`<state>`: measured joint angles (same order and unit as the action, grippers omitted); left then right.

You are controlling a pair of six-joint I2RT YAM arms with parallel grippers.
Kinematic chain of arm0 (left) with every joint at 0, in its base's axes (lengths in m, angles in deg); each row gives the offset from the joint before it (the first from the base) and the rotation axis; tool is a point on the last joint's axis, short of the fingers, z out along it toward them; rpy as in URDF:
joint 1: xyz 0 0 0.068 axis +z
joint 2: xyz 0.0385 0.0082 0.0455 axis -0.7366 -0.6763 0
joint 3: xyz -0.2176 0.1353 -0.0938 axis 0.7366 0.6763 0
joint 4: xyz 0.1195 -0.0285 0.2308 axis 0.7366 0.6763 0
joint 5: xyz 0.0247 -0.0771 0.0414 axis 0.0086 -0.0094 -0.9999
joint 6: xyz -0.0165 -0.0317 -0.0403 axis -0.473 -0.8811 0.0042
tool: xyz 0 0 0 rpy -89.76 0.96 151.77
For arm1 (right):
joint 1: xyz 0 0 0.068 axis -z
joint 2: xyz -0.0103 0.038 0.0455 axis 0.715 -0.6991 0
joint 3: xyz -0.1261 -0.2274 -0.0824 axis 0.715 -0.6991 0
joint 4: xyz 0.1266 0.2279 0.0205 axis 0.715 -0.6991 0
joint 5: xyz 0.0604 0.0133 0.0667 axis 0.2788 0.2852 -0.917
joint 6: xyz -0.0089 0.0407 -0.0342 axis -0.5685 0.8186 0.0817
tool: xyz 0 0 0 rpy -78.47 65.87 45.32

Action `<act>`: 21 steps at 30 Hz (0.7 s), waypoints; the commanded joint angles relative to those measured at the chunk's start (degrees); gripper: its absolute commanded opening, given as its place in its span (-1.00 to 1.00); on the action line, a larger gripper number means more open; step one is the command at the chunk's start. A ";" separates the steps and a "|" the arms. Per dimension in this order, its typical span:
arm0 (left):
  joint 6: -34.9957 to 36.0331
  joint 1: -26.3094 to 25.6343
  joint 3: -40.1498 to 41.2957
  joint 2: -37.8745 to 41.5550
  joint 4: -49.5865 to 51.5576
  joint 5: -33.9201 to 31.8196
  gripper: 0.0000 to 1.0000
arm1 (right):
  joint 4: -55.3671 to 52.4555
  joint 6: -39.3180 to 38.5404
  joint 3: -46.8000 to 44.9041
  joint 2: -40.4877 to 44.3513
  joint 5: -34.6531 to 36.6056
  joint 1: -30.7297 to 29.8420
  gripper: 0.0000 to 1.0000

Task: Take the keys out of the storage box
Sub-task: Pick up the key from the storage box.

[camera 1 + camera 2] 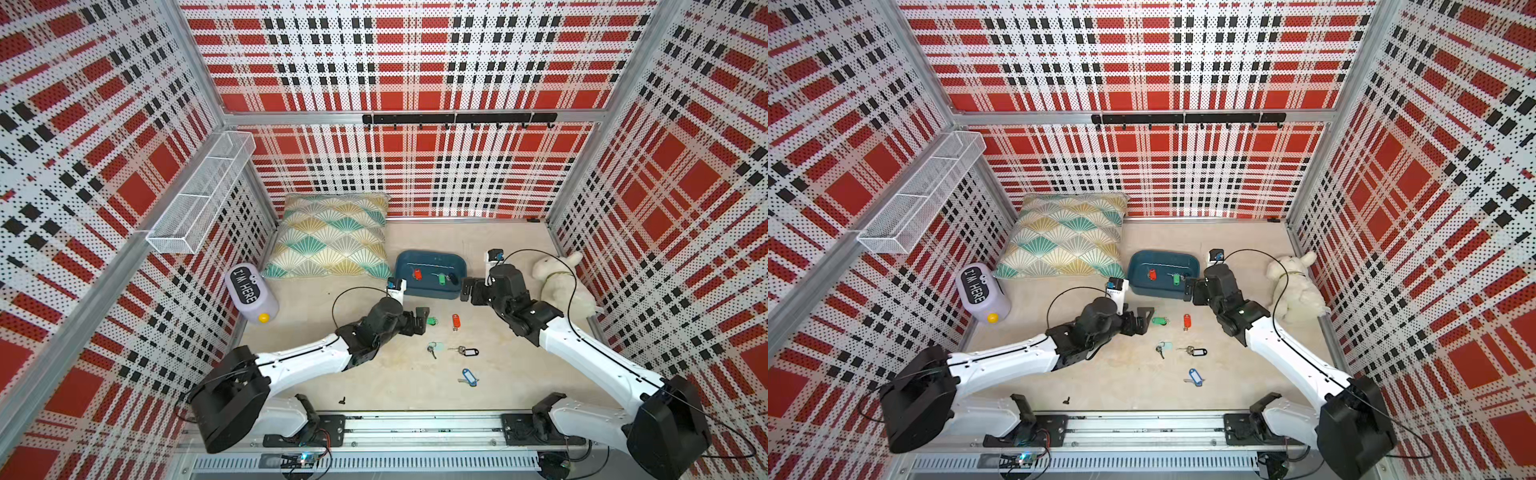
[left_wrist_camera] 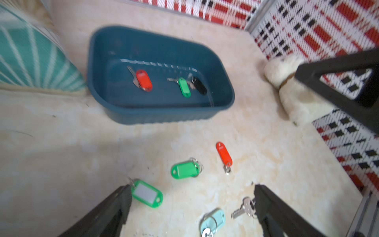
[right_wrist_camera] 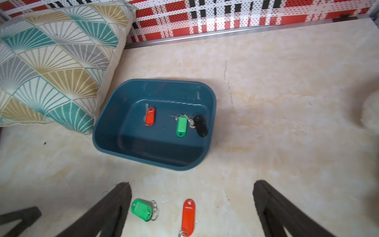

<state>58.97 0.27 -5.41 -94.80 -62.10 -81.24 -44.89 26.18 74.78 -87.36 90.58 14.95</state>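
The storage box (image 3: 114,123) is smooth teal plastic with a slight sheen on its floor. The keys (image 3: 181,126) are shiny silver metal with glossy plastic tags. The cushion (image 3: 51,61) is woven cloth, the table (image 3: 287,102) a matt marbled beige surface, the toy dog (image 1: 559,286) fluffy white plush, the basket (image 1: 195,199) white wire mesh.

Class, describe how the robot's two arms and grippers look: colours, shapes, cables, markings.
The left arm and right arm share white shells between black joints, with bulky black base housings. A thin black cable loops beside each wrist. The left gripper and right gripper have black tapering fingers with triangular cut-outs. No markings are legible.
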 commanded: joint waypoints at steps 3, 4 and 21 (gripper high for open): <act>0.62 8.36 1.00 3.57 -10.19 5.49 0.99 | -0.09 -0.24 7.18 -8.68 0.99 -3.81 0.99; 0.84 9.71 0.68 3.28 -11.00 6.11 0.98 | -0.16 0.15 8.34 -10.70 0.69 -3.91 0.98; 7.27 25.56 -4.70 -5.57 -15.00 19.75 0.99 | -7.95 4.37 31.61 -40.62 1.40 -1.91 0.57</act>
<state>63.77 24.70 -8.34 -99.33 -75.04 -65.05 -49.26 29.24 104.16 -125.47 91.43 11.71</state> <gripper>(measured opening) 0.992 0.792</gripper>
